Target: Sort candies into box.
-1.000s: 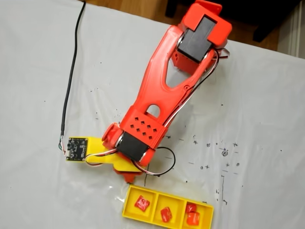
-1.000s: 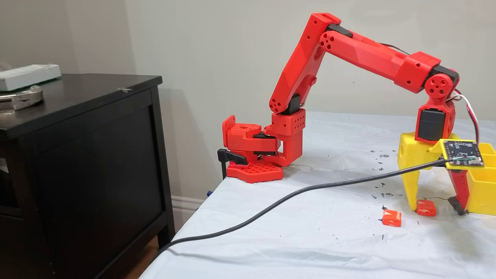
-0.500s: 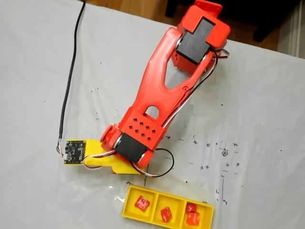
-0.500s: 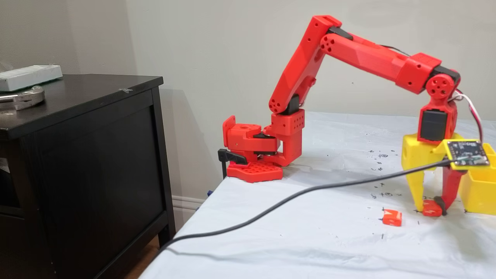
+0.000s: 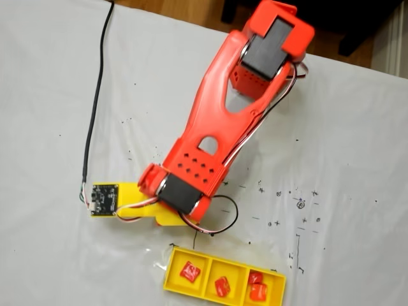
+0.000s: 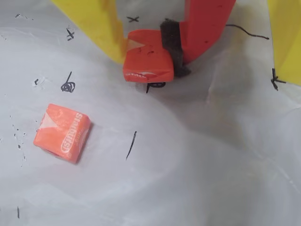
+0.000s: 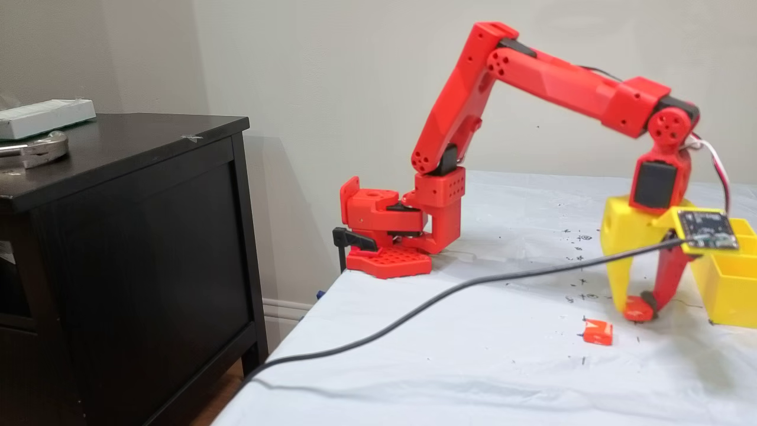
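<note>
In the wrist view my gripper [image 6: 146,56] is shut on a red-orange candy [image 6: 148,63], pinched between the yellow finger [image 6: 101,23] and the red finger [image 6: 207,23] with its black pad. In a fixed view from the side the gripper [image 7: 636,307] holds this candy [image 7: 631,307] just above the cloth, left of the yellow box [image 7: 724,290]. A second candy [image 6: 62,133] lies loose on the cloth, also seen from the side [image 7: 597,331]. From above, the box [image 5: 229,262] holds several candies: one [image 5: 189,271] in the left compartment, one [image 5: 222,286] in the middle, two in the right [image 5: 257,285].
A yellow plate with a circuit board [image 5: 104,197] sticks out from the gripper, and a black cable [image 5: 94,108] runs from it across the white cloth. The arm's base [image 7: 390,236] stands at the table's edge beside a black cabinet [image 7: 118,248]. Ink marks dot the cloth.
The gripper, open around the candy one second ago, has shut on it and lifted it slightly, shifting a little left in the side view. The loose candy has not moved.
</note>
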You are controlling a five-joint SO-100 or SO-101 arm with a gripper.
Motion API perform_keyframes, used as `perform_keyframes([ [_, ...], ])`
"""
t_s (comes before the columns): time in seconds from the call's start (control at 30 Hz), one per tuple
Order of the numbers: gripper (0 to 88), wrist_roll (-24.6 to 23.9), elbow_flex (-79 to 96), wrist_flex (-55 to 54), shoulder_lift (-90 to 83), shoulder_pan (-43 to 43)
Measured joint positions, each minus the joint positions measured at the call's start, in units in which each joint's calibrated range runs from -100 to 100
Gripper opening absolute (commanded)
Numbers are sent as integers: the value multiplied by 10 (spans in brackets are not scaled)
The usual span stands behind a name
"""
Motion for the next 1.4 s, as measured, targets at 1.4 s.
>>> perform_keyframes([
  [1.4, 1, -136, 172, -338, -176, -187],
])
